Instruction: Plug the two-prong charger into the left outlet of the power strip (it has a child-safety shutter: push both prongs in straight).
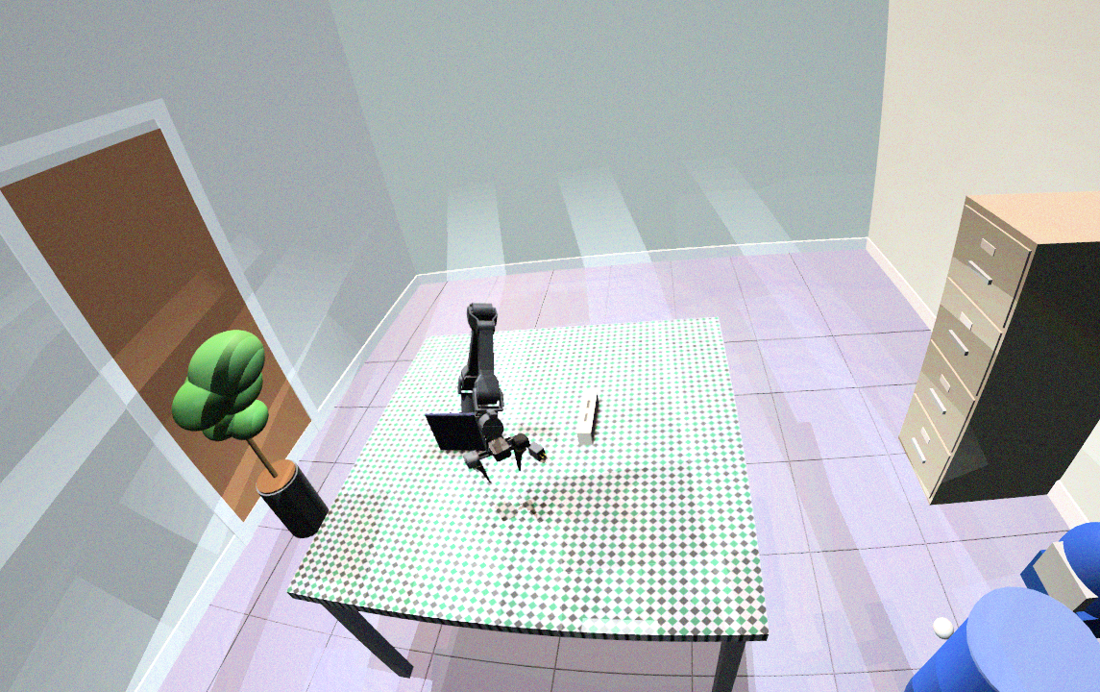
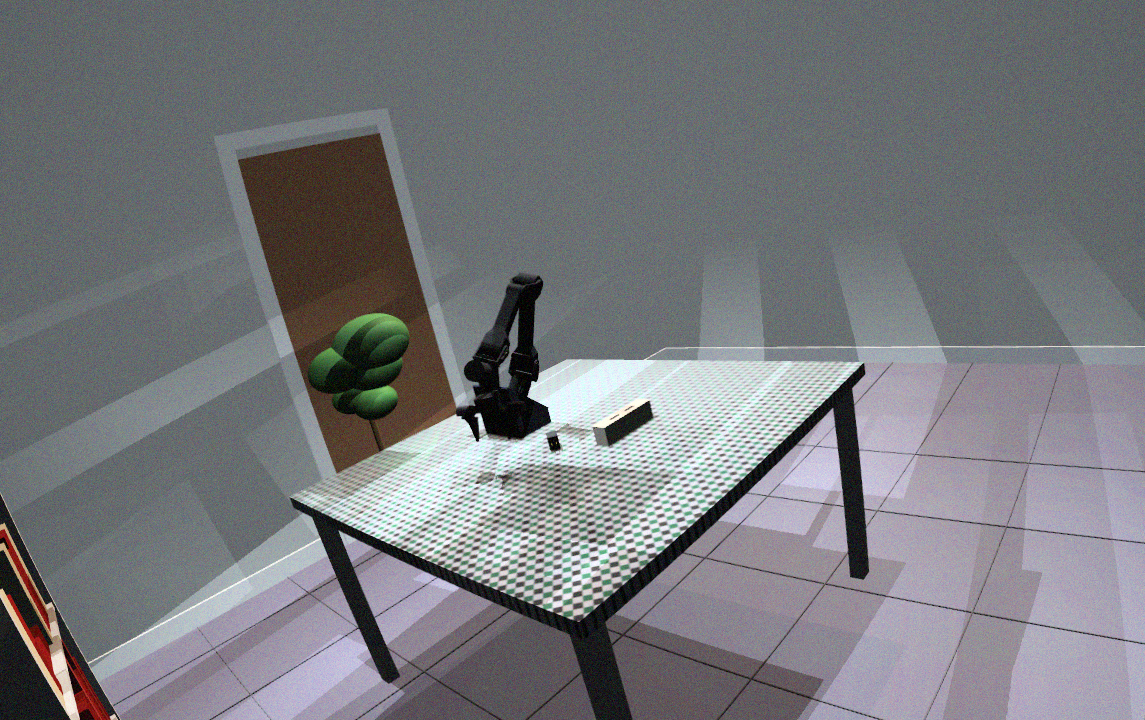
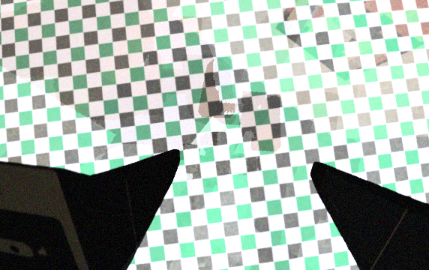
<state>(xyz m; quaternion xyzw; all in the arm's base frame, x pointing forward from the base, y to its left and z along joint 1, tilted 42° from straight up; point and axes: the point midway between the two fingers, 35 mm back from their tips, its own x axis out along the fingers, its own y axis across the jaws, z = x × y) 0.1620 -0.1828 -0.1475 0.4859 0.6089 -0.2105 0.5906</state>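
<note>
The charger [image 1: 535, 450] [image 2: 553, 440] is a small dark block lying on the table, with small gold prongs in the top view. The power strip [image 1: 585, 436] [image 2: 623, 423] is a long pale bar to its right, with dark outlet marks on top; single slots are too small to make out. My gripper [image 1: 503, 474] [image 3: 244, 161] is open and empty. It points down above the table, left of the charger in the top view. One finger is hard to make out against dark parts in the exterior view. The wrist view shows neither charger nor strip.
A dark, slanted box [image 1: 449, 432] [image 2: 537, 415] stands by the arm's base, partly behind the arm. The checkered table [image 1: 665, 551] [image 2: 594, 573] carries the arm, box, charger and strip. A potted plant [image 1: 222, 383] [image 2: 370, 358] stands off the table's left side.
</note>
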